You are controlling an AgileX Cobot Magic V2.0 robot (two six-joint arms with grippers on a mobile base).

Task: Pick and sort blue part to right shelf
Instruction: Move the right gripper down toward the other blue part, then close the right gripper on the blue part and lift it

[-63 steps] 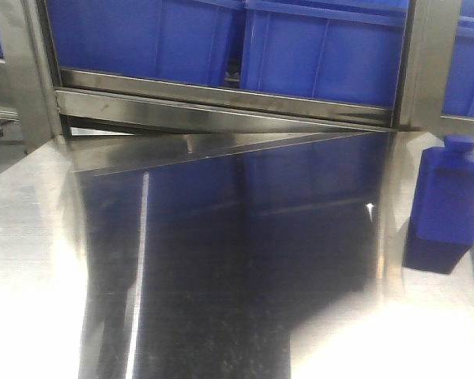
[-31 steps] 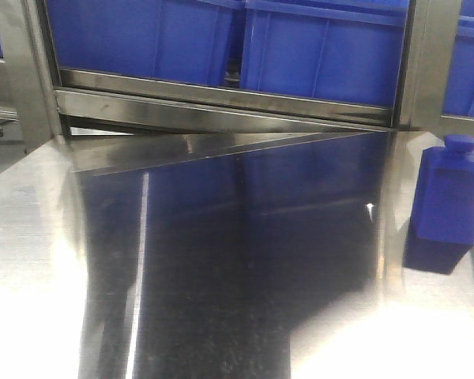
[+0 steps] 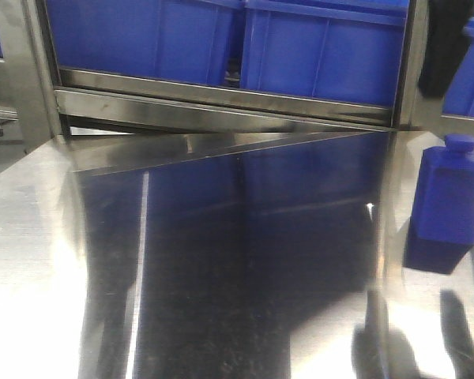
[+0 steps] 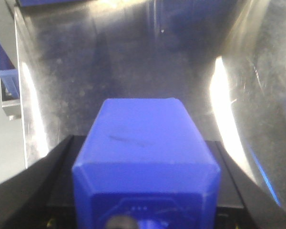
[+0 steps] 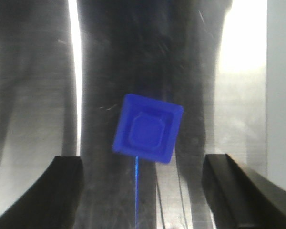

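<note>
Right gripper [image 5: 143, 164] hung wide open, the blue part [image 5: 148, 129] just ahead between its fingers, cap unseen. Left gripper [image 4: 142, 141] clamped another blue bottle [image 4: 143, 164], fingertips hidden behind it.

Blue part [image 3: 450, 197] is recorded standing upright near the right edge of the steel surface [image 3: 31, 260], cap uppermost. Its reflection is seen directly beneath it. Behind the surface, the shelf [image 3: 221, 99] is seen with a steel front rail and uprights. Blue bins [image 3: 142, 35] are held side by side above the rail. A dark blurred shape [image 3: 442, 47] is noted at upper right, above the blue part and apart from it; its identity cannot be resolved. Dark smears [image 3: 462, 332] are reflected in the surface at lower right.
</note>
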